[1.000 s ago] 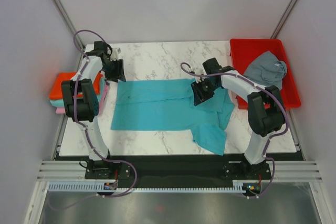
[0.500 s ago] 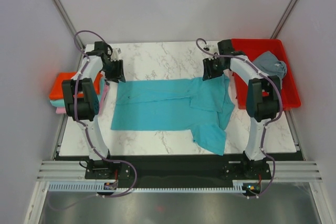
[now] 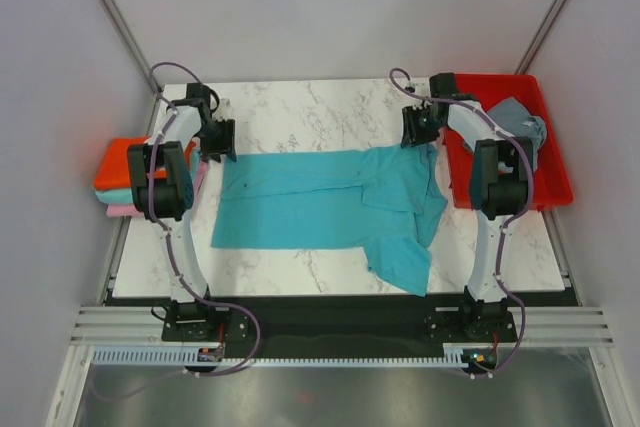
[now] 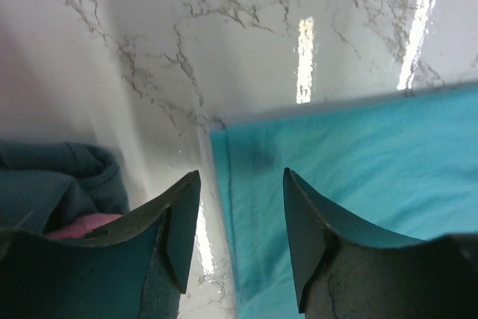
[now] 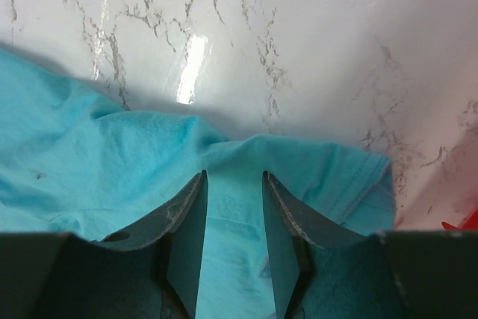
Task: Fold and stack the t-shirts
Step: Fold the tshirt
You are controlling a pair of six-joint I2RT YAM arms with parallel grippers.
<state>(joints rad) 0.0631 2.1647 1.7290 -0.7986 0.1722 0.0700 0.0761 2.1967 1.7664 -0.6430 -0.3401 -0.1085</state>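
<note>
The left arm [image 3: 178, 252] and right arm [image 3: 485, 257] are white with black joint housings and looping purple cables [image 3: 168, 66]. The left tool [image 4: 240, 184] and right tool [image 5: 233, 181] have dark, tapered, scuffed fingers [image 4: 179, 222].

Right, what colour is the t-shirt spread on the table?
The t-shirt is turquoise, clearest in the top external view.

L gripper [image 4: 240, 177] sits at the bottom of the view, jaws apart, nothing betw. them. Under the gap runs the side edge of the turquoise t-shirt [image 4: 358, 169], lying flat on the white marble counter [image 4: 224, 35]. Its corner sits just beyond the jaw tips, w/ a stitched hem along the edge. The cloth fills the lower right. Light streaks glare on the counter. Lower left, beside the jaw on that side: a bunched teal shirt [image 4: 60, 181] w/ pink cloth [image 4: 82, 223] below it.
</note>
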